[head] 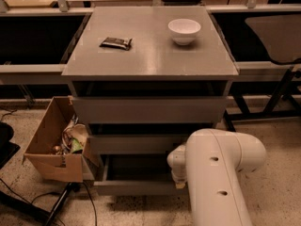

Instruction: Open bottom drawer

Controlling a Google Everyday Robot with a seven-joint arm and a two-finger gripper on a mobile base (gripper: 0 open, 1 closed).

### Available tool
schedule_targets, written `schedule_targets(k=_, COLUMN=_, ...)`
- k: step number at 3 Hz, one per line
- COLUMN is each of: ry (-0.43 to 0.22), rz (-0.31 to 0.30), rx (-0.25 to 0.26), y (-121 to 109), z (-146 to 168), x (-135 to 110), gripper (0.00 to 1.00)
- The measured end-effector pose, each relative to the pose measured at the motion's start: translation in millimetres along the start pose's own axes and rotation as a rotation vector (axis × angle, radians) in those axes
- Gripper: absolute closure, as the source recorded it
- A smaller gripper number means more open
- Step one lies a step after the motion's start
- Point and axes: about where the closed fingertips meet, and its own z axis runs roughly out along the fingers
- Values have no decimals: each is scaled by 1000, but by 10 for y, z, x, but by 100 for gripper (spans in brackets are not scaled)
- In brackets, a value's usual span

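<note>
The bottom drawer point(136, 188) sat partly out at the base of the cabinet point(150, 46). The gripper point(179, 181) met its front's right end; open or closed, I couldn't tell. A straight, level pull should avoid jamming.

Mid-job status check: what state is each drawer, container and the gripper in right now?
bottom drawer: partway out, tray interior showing.
middle drawer: no interior showing, looks shut.
top drawer: looks shut too.
bowl: upright on the cabinet top.
packet: lying flat there.
cardboard box: open-topped, clutter inside.
gripper: at the bottom drawer's right front, largely hidden by the arm.
</note>
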Motion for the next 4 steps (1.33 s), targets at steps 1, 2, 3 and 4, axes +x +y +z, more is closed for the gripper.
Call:
schedule_targets(k=1, ry=3, rz=7, rx=-9, y=87, z=-15, x=32, gripper=100)
schedule_targets(k=2, ry=-11, rz=27, rx=1, y=110, z=-68, x=25, gripper=100)
schedule_targets(k=3, ry=-13, rz=48, rx=-28, y=307, z=-66, x=129, gripper=100)
schedule_targets(k=4, ry=-29, rz=56, rx=-52, y=430, z=-122, x=122, gripper=100)
